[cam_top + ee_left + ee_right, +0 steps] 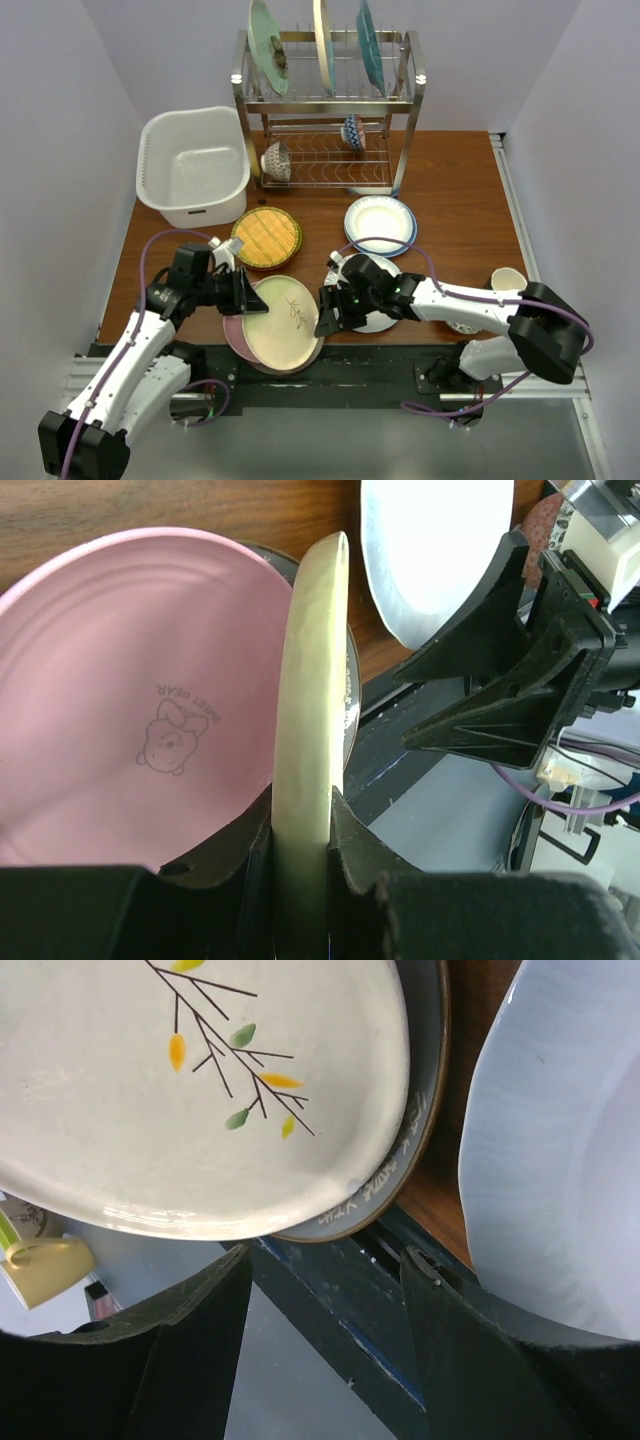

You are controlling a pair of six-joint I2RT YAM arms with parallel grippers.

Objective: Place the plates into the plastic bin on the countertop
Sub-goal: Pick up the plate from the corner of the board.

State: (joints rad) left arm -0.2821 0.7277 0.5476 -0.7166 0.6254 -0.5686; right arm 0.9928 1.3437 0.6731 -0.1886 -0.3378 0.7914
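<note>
**Left gripper (pixel 245 292) clamped on a plate, right gripper (pixel 328 315) open**

Reddish-brown wood-grain countertop (pixel 450 190) fills a booth of pale, plain walls (pixel 60 120). At the far left stands the white plastic bin (pixel 195 165), nothing inside it. The woven yellow plate (pixel 267 237) lies between the bin and my arms.

Near the front edge, my left gripper pinches the rim of the cream plate (pixel 285 322), which has a leafy branch design. It overlaps the pink plate (pixel 232 338) and a grey plate (pixel 425 1110).

Just right of that stack, my right gripper has its jaws apart and holds nothing. A white plate (pixel 560 1160) lies just beside it.

Further back and right, a wire dish rack (pixel 405 100) holds three upright plates (pixel 322 40) and two bowls (pixel 277 160). A blue-rimmed white plate (pixel 380 222) lies before the rack.
</note>
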